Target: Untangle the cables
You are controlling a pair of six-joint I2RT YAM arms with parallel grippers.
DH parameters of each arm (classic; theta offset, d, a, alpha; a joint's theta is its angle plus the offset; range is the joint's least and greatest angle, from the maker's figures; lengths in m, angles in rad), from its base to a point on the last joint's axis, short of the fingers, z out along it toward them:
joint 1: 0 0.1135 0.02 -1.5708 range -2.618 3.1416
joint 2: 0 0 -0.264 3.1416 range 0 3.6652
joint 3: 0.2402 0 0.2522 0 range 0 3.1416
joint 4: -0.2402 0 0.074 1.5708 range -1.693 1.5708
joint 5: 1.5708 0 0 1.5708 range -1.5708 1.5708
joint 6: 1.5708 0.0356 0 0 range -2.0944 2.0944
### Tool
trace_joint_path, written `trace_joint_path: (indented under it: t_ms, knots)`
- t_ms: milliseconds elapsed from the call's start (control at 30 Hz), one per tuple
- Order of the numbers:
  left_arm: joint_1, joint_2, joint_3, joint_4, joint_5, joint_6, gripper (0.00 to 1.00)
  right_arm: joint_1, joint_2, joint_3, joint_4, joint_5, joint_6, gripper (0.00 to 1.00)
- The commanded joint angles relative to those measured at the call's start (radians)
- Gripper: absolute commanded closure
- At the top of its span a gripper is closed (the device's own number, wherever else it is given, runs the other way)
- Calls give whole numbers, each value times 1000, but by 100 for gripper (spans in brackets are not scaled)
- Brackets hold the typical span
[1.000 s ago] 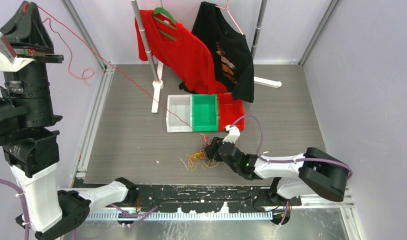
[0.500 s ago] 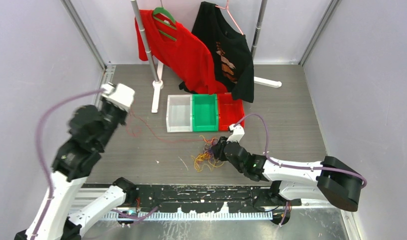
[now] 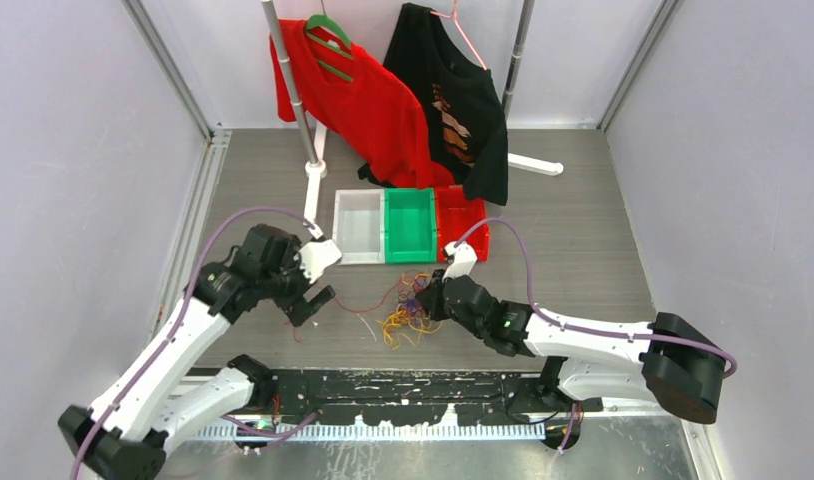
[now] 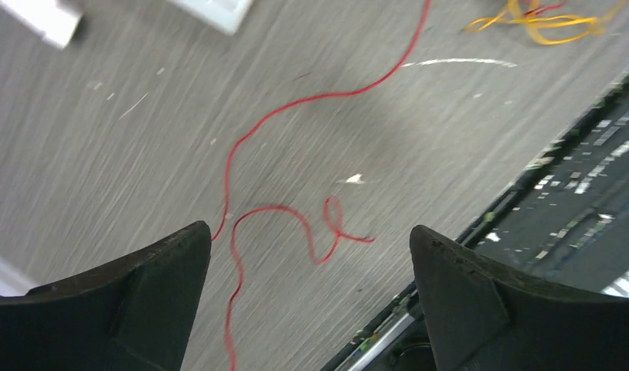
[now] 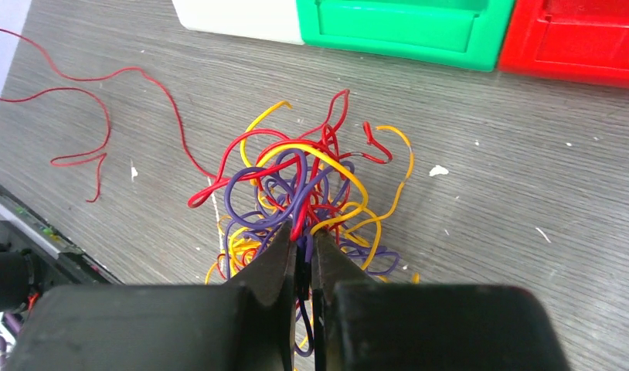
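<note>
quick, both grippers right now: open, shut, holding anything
left gripper: open, empty, above a loose red cable
right gripper: shut on strands of the cable tangle

Open tabletop [image 3: 583, 270] between left pincer [image 3: 309, 301] and cable tangle [image 3: 408, 316], one red strand [image 3: 368, 303] across it; bins [image 3: 411, 257] just behind, side by side, touching.

cables [image 5: 304, 193]: glossy plastic sheath | table [image 5: 528, 154]: matt wood-grain, perhaps laminate | bins [image 5: 396, 35]: smooth plastic
</note>
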Motion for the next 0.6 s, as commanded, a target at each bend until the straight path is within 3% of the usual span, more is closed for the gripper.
trace_joint_path:
  t_ms: [0, 233, 400, 567]
  knots:
    - [-33, 153, 110, 43, 225, 42, 0, 2, -23, 63, 12, -32, -16, 99]
    - [-104, 357, 196, 128, 248, 37, 0, 2, -99, 2, 66, -120, -36, 99]
    - [-102, 502, 400, -9, 392, 12, 0, -12, -199, 33, 4, -208, -123, 99]
    - [-119, 520, 283, 52, 401, 91, 4, -27, -201, 61, -119, -200, -127, 99]
